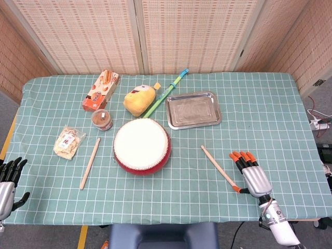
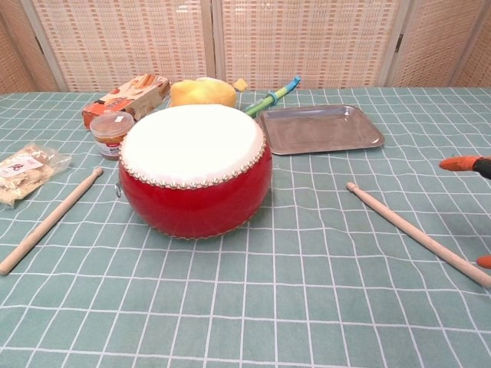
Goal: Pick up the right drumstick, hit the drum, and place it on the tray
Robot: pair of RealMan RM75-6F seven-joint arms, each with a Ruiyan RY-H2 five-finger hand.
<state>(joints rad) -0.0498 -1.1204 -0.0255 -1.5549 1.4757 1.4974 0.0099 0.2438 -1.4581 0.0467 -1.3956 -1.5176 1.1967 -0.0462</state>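
Note:
The right drumstick, a plain wooden stick, lies on the checked cloth to the right of the red drum with its white skin. My right hand hovers just right of the stick's near end, fingers spread and holding nothing; only its orange fingertips show at the chest view's right edge. The steel tray sits behind the stick, bare. My left hand hangs off the table's left front corner, fingers apart, holding nothing.
A second drumstick lies left of the drum. Behind it are a snack bag, a small jar, a biscuit box, a yellow plush toy and a green-blue recorder.

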